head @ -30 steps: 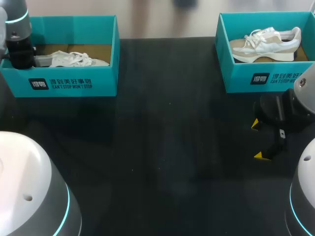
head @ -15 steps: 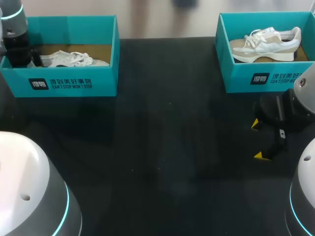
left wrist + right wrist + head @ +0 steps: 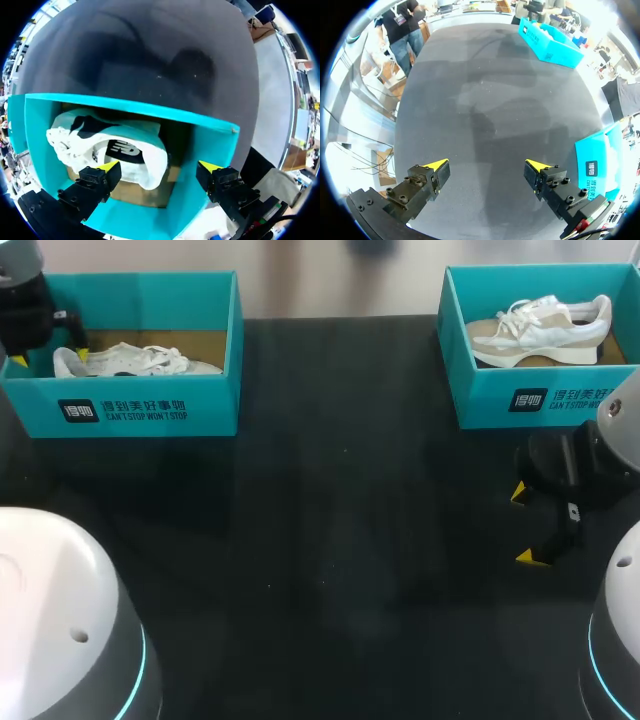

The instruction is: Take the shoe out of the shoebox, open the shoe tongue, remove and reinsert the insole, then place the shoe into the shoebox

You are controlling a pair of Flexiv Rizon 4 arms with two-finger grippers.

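Box: a teal shoebox (image 3: 150, 410) is set at the counter's (image 3: 350, 540) far-left corner, open at the top.
Shoe: a white shoe (image 3: 140, 362) lies inside the box, resting on its floor, heel toward the counter's left edge.
Left gripper: the left gripper (image 3: 159, 167) is held above the heel end of the box with its fingers spread wide. One tip is over the shoe's collar, the other nearer the box wall. Nothing is pinched.
Right gripper: the right gripper (image 3: 524, 524) is parked low over bare counter near the right edge, fingers spread and empty.
Second box: a second box (image 3: 540, 405) at the far-right corner holds a second shoe (image 3: 540, 325), which is not touched.
Change: over the last second the left arm has been drawn toward the far-left corner. The heel, covered by the wrist a second ago, is now exposed. The shoe itself has not been shifted.
Meaning for the task: the last step is judged done, since the shoe is back in the box and let go. The gripper appears to be drawing away from the heel.
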